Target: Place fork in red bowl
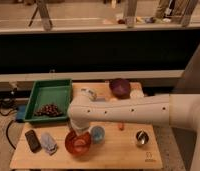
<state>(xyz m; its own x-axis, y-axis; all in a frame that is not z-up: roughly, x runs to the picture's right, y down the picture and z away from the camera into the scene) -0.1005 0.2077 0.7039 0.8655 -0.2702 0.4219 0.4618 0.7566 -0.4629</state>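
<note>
Gripper (pixel 79 131) low over red bowl (pixel 78 143), at the table's (pixel 118 152) six o'clock edge — blue cup (pixel 97 134) touching at three o'clock. Cannot tell its state — fork hidden.

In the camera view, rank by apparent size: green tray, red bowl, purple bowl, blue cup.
1. green tray
2. red bowl, directly under the gripper
3. purple bowl, farther away, so unsure against the red bowl
4. blue cup

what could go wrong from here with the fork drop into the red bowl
The gripper sits right above the red bowl, hidden under the arm's wrist, and the fork cannot be seen, so a bad release might go unnoticed. The small blue cup stands close beside the bowl; a fork landing off-centre could knock it. The bowl is near the table's front edge, so a nudge might push it off.
</note>
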